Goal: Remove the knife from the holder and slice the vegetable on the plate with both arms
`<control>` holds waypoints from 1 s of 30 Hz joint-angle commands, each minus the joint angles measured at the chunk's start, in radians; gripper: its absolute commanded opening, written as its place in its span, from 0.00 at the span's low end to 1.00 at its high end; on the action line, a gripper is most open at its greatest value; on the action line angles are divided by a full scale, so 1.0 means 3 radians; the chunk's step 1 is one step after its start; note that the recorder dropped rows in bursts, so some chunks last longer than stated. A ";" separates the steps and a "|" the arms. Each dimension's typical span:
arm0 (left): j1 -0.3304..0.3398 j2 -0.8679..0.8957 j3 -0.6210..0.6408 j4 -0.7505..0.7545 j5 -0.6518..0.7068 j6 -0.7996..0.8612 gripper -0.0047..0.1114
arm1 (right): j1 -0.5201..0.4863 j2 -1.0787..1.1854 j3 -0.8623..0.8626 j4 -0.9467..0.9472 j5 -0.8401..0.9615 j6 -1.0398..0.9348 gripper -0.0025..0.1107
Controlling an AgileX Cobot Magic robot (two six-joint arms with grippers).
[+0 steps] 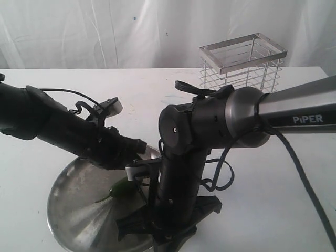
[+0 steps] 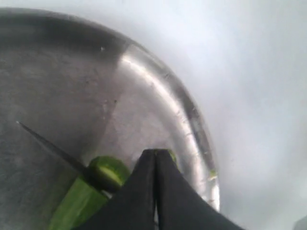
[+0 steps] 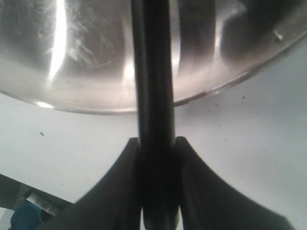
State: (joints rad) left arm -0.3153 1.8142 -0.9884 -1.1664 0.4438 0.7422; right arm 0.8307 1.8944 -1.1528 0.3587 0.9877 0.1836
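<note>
Over a scuffed steel plate (image 1: pixel 68 210) on the white worktop (image 1: pixel 283 210), the right tool (image 3: pixel 154 143) clamps the black handle of the knife (image 3: pixel 152 86). The knife's thin blade lies across the green chilli pepper (image 2: pixel 76 206), close to the plate's rim. The wire holder (image 1: pixel 242 60) stands well apart at the back of the worktop. The left tool (image 2: pixel 155 160), fingers nearly closed, most likely on something thin, points down just beside the pepper's pale end; whether it touches the pepper cannot be told. The pepper looks light, round and smooth-skinned, so it is likely to roll or skid on the slick steel. It would be best pinned from above on its body, clear of the blade. The knife looks stiff and narrow. The hold on its handle seems sound, though the handle could twist between the fingers under cutting pressure.
</note>
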 commanded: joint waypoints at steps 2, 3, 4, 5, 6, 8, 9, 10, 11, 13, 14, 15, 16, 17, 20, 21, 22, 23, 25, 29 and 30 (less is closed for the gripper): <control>0.0085 -0.0104 0.0001 -0.0524 0.0168 -0.0189 0.04 | -0.0013 -0.0004 -0.0011 0.0005 -0.0047 0.0012 0.02; 0.0116 -0.0104 0.0001 -0.0532 0.0247 -0.0196 0.04 | -0.0013 -0.0004 -0.0011 0.0005 -0.0065 0.0012 0.02; 0.0131 -0.0104 0.0007 -0.0516 0.0299 -0.0196 0.04 | -0.0013 -0.0004 -0.0011 0.0005 -0.0081 0.0012 0.02; 0.0144 -0.0104 0.0027 -0.0516 0.0342 -0.0196 0.04 | -0.0013 -0.0004 -0.0011 0.0006 -0.0098 0.0012 0.02; 0.0150 -0.0104 0.0081 -0.0549 0.0350 -0.0196 0.04 | -0.0013 -0.0004 -0.0011 0.0012 -0.0124 0.0012 0.02; 0.0150 -0.0104 0.0199 -0.0631 0.0252 -0.0196 0.04 | -0.0013 -0.0004 -0.0011 0.0012 -0.0156 0.0012 0.02; 0.0150 -0.0104 0.0274 -0.0696 0.0147 -0.0184 0.04 | -0.0013 -0.0004 -0.0011 0.0019 -0.0155 0.0012 0.02; 0.0150 -0.0104 0.0343 -0.0738 0.0058 -0.0168 0.04 | -0.0013 -0.0004 -0.0011 0.0019 -0.0155 0.0012 0.02; 0.0150 -0.0104 0.0393 -0.0786 -0.0036 -0.0139 0.04 | -0.0013 -0.0004 -0.0011 0.0019 -0.0155 0.0012 0.02; 0.0150 -0.0104 0.0426 -0.0851 -0.0112 -0.0035 0.04 | -0.0013 -0.0004 -0.0011 0.0019 -0.0155 0.0012 0.02; 0.0150 -0.0104 0.0426 -0.0869 -0.0079 0.0052 0.04 | -0.0013 -0.0004 -0.0011 0.0019 -0.0155 0.0012 0.02; 0.0150 -0.0104 0.0426 -0.0894 -0.0048 0.0116 0.04 | -0.0013 -0.0004 -0.0011 0.0019 -0.0155 0.0012 0.02; 0.0150 -0.0104 0.0426 -0.0894 -0.0021 0.0151 0.04 | -0.0013 -0.0004 -0.0011 0.0019 -0.0155 0.0012 0.02; 0.0150 -0.0104 0.0426 -0.0916 -0.0013 0.0159 0.04 | -0.0013 -0.0004 -0.0011 0.0020 -0.0155 0.0024 0.02; 0.0157 -0.0104 0.0420 -0.0956 -0.0127 0.0168 0.04 | -0.0013 -0.0004 -0.0011 0.0020 -0.0145 0.0019 0.02; 0.0157 -0.0104 0.0420 -0.0964 -0.0224 0.0207 0.04 | -0.0013 -0.0004 -0.0011 0.0020 -0.0133 0.0019 0.02; 0.0157 -0.0104 0.0420 -0.0985 -0.0335 0.0293 0.04 | -0.0013 -0.0004 -0.0005 0.0020 -0.0125 0.0019 0.02; 0.0157 -0.0104 0.0420 -0.0995 -0.0444 0.0372 0.04 | -0.0013 -0.0004 -0.0005 0.0020 -0.0117 0.0019 0.02; 0.0157 -0.0089 0.0396 -0.1012 -0.0558 0.0578 0.04 | -0.0013 -0.0004 -0.0005 0.0020 -0.0117 0.0019 0.02; 0.0157 0.0009 0.0212 -0.1019 -0.0298 0.0865 0.04 | -0.0013 -0.0004 -0.0005 0.0034 -0.0111 0.0019 0.02; 0.0157 0.0045 0.0150 -0.1019 -0.0178 0.0973 0.04 | -0.0013 -0.0004 -0.0005 0.0034 -0.0108 0.0019 0.02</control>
State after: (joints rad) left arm -0.2685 1.8116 -0.9028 -1.4499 0.3085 0.9579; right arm 0.8307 1.8944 -1.1528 0.3604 0.9480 0.1911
